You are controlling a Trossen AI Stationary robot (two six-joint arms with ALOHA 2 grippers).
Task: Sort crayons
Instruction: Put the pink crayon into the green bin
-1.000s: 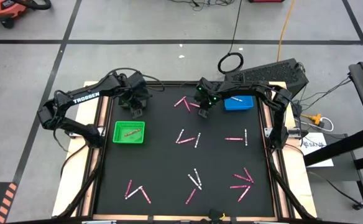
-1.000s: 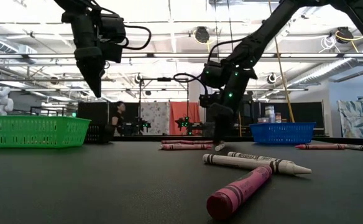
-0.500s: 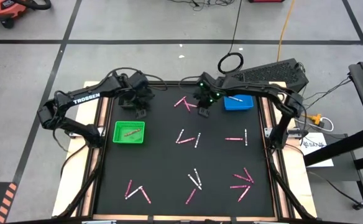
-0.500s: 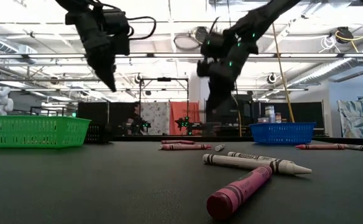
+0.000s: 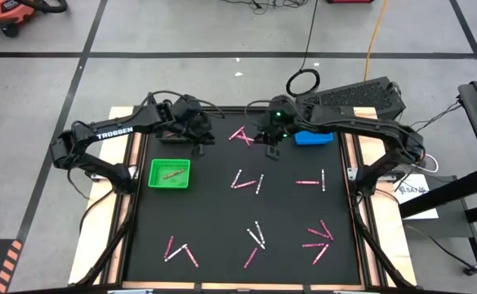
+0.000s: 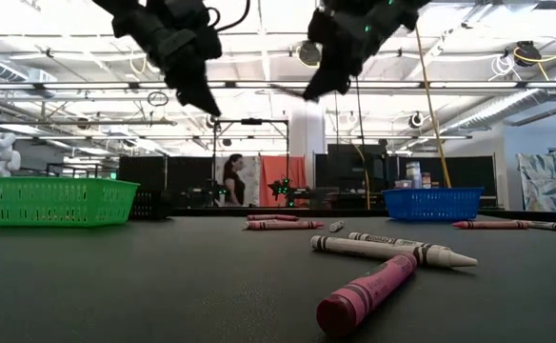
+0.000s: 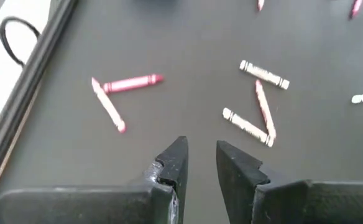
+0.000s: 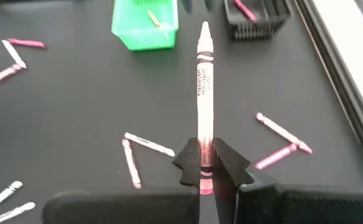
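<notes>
While both arms hang high over the far half of the black table [image 5: 222, 212], only 1 carries anything. Right gripper [image 8: 207, 163], near 12 o'clock on the mat: fingers pinched tight on the base of a pink crayon [image 8: 204, 93], which sticks straight out past the fingertips, tip forward. In the high view this gripper [image 5: 272, 144] sits just beside the blue tray [image 5: 314, 136], at that tray's 9 o'clock.

Left gripper [image 7: 200, 158]: fingers parted by a narrow gap, nothing between them. It hovers [image 5: 198, 143] toward 11 o'clock on the mat, at about 1 o'clock from the green tray [image 5: 170, 173], which holds 1 crayon.

Loose crayons [image 5: 247, 181], pink and white, lie scattered flat: a few at 12 o'clock between the 2 grippers, a group mid-table, 2 at 3 o'clock, clusters at 5 and 7 o'clock. Low view: a pink crayon [image 6: 366, 293] and a white crayon touching, close to the lens. A person [image 6: 230, 183] stands in the room beyond the table.
</notes>
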